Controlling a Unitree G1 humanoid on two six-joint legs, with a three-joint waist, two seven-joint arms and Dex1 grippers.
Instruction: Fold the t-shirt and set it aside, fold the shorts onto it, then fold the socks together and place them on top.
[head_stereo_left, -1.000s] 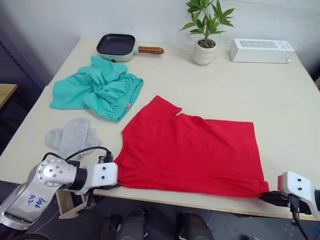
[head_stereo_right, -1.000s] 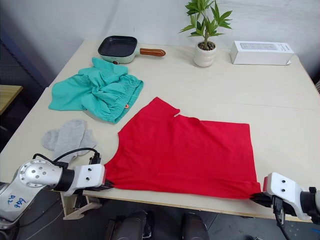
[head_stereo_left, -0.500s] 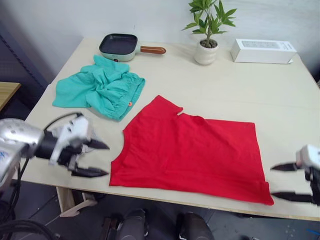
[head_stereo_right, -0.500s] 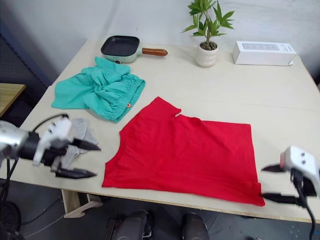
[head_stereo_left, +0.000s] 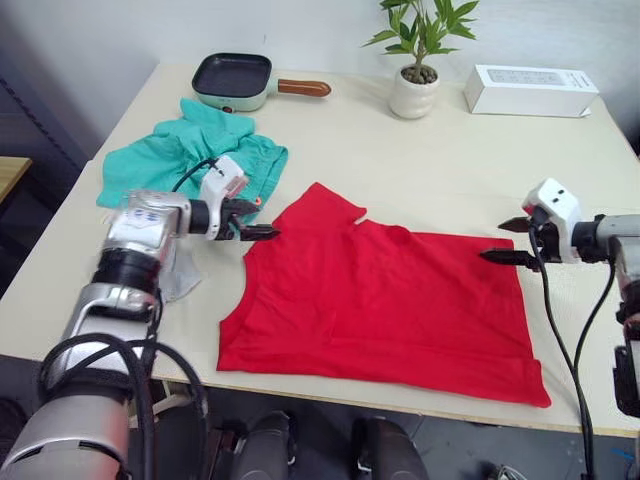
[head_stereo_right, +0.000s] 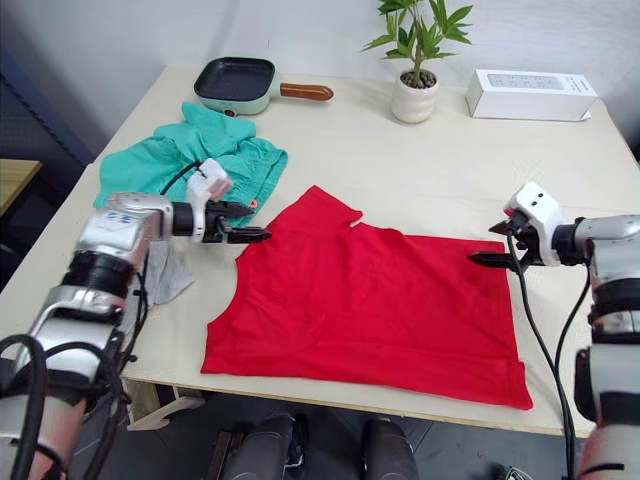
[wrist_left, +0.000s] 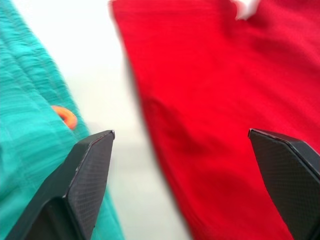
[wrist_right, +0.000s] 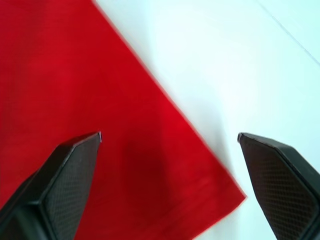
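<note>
A pale bench (head_stereo_left: 420, 160) carried the t-shirt (head_stereo_left: 385, 300), spread flat near its front edge. The left gripper (head_stereo_left: 262, 221) and right gripper (head_stereo_left: 505, 241) hovered at its far corners, jaws wide and empty. Limp, light cloth: best pinched at those corners.

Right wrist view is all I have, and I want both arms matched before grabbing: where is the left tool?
Observer: The left tool is open at the t-shirt's left edge, near the sleeve.
Operator: Anything crowding it?
Observer: The shorts lie just beside it, apart from the t-shirt.
Operator: And the socks?
Observer: The socks lie partly under the left arm, left of the t-shirt.
</note>
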